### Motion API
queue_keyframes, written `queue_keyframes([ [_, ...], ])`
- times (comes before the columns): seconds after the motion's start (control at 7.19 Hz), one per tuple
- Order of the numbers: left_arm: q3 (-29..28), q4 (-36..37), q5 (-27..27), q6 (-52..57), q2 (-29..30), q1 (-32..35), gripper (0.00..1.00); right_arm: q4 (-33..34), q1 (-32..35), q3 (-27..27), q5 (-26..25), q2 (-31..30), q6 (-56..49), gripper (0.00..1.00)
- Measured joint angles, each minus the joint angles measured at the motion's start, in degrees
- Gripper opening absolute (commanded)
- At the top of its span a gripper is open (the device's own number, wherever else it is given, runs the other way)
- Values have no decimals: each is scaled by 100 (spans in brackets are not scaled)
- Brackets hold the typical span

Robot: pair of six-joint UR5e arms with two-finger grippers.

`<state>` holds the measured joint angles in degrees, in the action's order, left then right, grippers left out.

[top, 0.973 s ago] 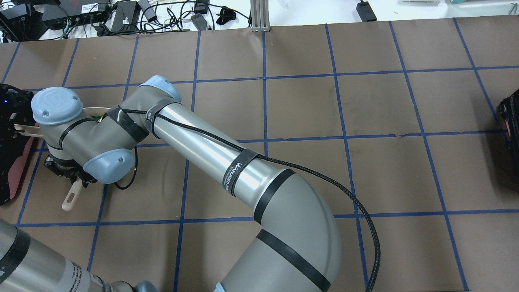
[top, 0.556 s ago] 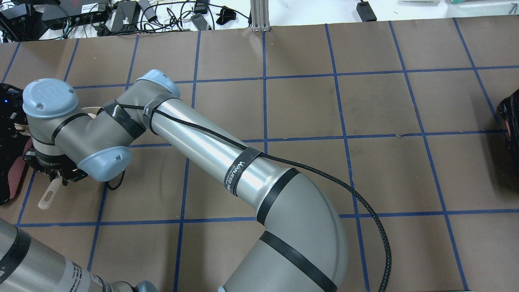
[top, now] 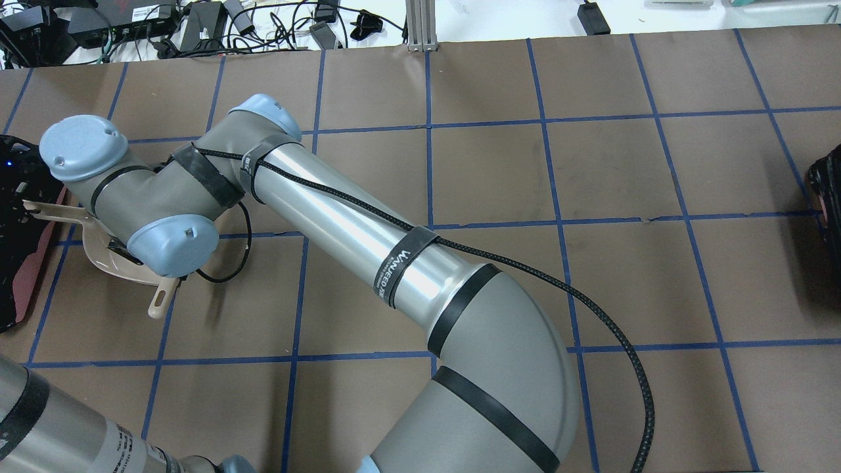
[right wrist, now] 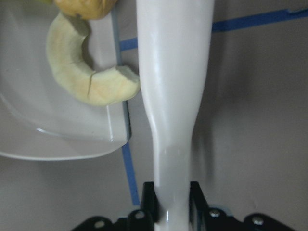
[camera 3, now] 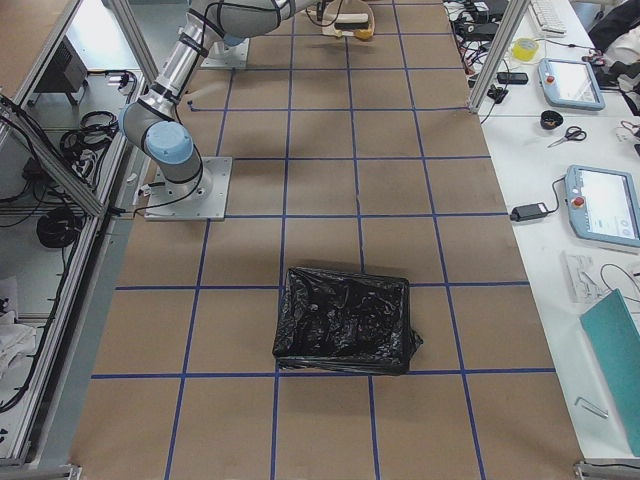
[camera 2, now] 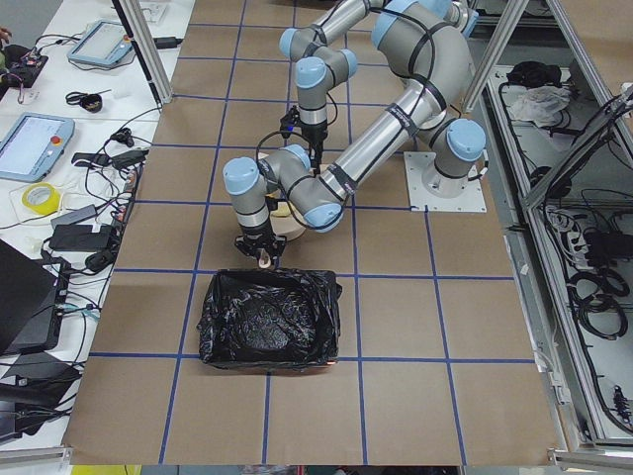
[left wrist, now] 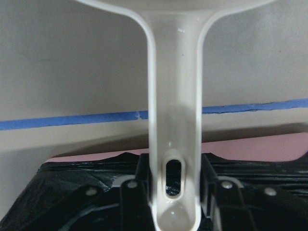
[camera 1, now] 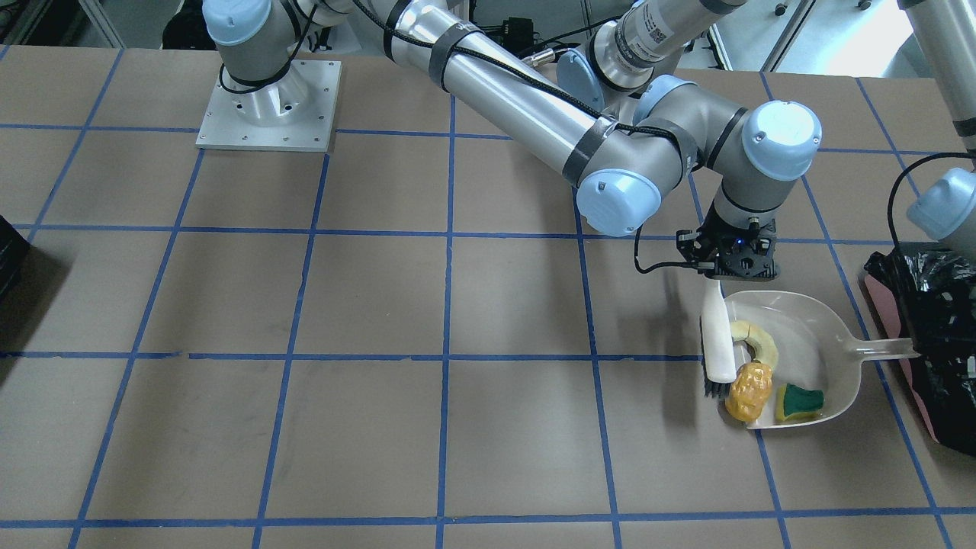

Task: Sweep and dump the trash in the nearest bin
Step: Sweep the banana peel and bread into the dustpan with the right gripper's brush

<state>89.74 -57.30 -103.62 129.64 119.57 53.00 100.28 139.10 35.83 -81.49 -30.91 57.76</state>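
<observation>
Operator: Step in hand?

Observer: Judge it the tail end of the sweep. Find right gripper (right wrist: 171, 207) closed tight on the brush (camera 1: 718, 335) handle, with bristles down at the dustpan (camera 1: 816, 328) mouth. Find left gripper (left wrist: 174, 192) closed on the dustpan handle, right at the edge of the bin (camera 1: 926, 328).

Operator: Trash position?

Observer: Log peel piece (camera 1: 756, 345) and sponge chunk (camera 1: 799, 399) inside the pan. Log orange-brown lump (camera 1: 746, 390) at the lip, touching the bristles. Cannot tell whether fully past the edge.

Operator: Technique for doing it well?

Observer: Press the pan lip flat against the table (camera 1: 305, 305) with the left gripper to stop scraps sliding under. Drive the bristles low and short toward the back wall, carrying the lump past the lip. Avoid flicking; expect a light, rounded lump to roll. Back the brush off before any lift. Tip the pan mouth upward first, then carry over the bin and tilt slowly.

Operator: Counts?

Observer: Count three scraps: one lump, one peel, one sponge. Count one brush, one dustpan and two grippers, each gripping one tool. Count one pink-sided bin just beside the pan. Count one all-black bagged container (camera 3: 345, 320) well apart at the far end of the table.
</observation>
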Motion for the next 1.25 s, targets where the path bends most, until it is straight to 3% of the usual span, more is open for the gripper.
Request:
queue_keyframes([
  [0.42, 0, 0, 0, 0, 4, 0, 0, 49, -86, -157, -192, 296, -16, 0],
  [1.25, 0, 0, 0, 0, 5, 0, 0, 288, -107, -407, 509, 583, 186, 0],
])
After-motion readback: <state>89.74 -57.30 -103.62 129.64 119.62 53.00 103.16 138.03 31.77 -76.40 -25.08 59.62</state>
